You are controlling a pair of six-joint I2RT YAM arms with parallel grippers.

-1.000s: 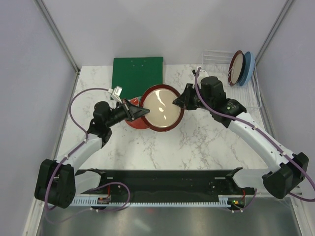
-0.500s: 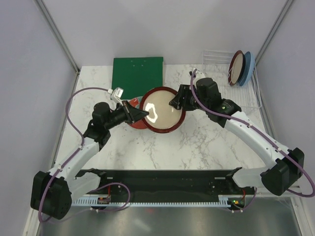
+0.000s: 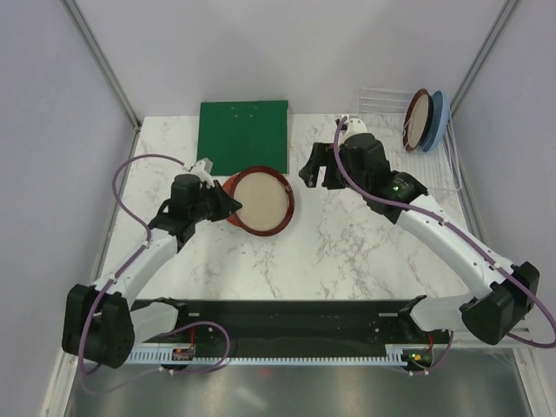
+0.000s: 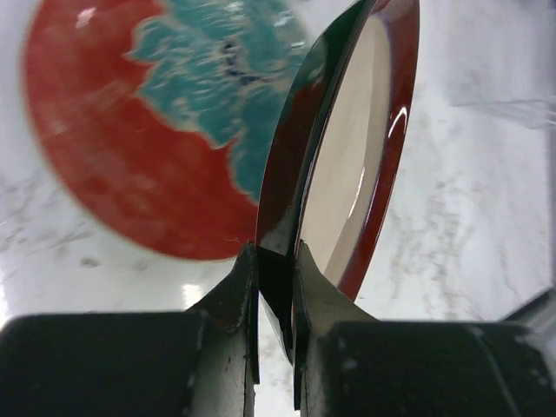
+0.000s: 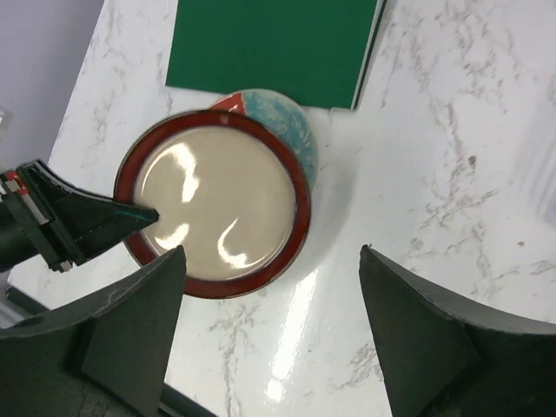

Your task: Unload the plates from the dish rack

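A dark red-rimmed plate with a beige centre (image 3: 259, 201) (image 5: 217, 204) hangs over the table's middle left. My left gripper (image 3: 226, 203) (image 4: 275, 252) is shut on its left rim. Under it lies a red plate with a teal-white face (image 4: 130, 148) (image 5: 280, 122), mostly covered from above. My right gripper (image 3: 314, 170) (image 5: 271, 252) stands open to the right of the held plate, apart from it. The clear dish rack (image 3: 379, 99) at the back right holds a second red-rimmed plate (image 3: 419, 118) and a light blue plate (image 3: 438, 122), both on edge.
A flat green square board (image 3: 244, 135) (image 5: 278, 43) lies at the back, just behind the two plates. Grey walls close in both sides. The marble table (image 3: 347, 243) ends at a black rail near the arm bases.
My right gripper has let go of the red-rimmed plate and opened wide. My left gripper has carried the plate leftward over the patterned plate.
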